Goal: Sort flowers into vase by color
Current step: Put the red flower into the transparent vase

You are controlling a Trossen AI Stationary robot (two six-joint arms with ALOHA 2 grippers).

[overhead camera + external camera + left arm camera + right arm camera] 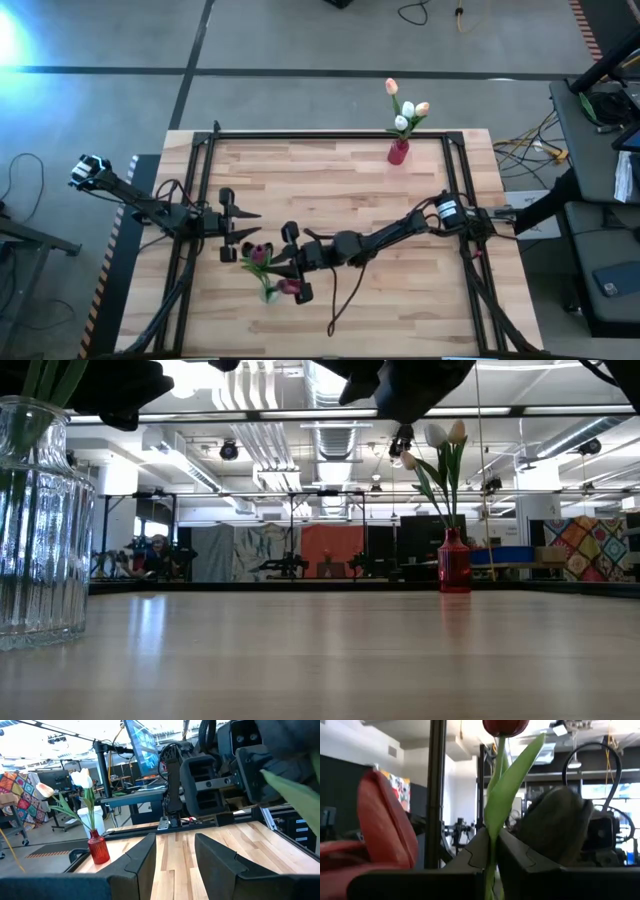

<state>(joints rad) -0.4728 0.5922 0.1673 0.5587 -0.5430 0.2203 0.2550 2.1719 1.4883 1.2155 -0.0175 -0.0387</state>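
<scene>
A red vase (398,152) at the table's far edge holds white and peach tulips (405,108); it also shows in the low view (454,565). A clear ribbed glass vase (40,520) with green stems in it stands near the table's front left. Maroon tulips (258,255) show beside my right gripper (278,264), which is shut on a maroon tulip's stem above that vase. My left gripper (250,232) is open and empty just to the left of it; its fingers (145,857) point toward the right arm. My right gripper pinches the maroon tulip's green stem (493,837) between its two fingers, below the head (505,726) and beside a long leaf (512,780). The fingers come about level from the table's right and lie across the stem. The stem stands upright; its lower end is hidden by the fingers.
A second maroon tulip head (385,825) sits close beside the right gripper. A black frame (330,135) runs along the table's far and side edges. Bare wood (400,300) lies between the two vases and at the front right.
</scene>
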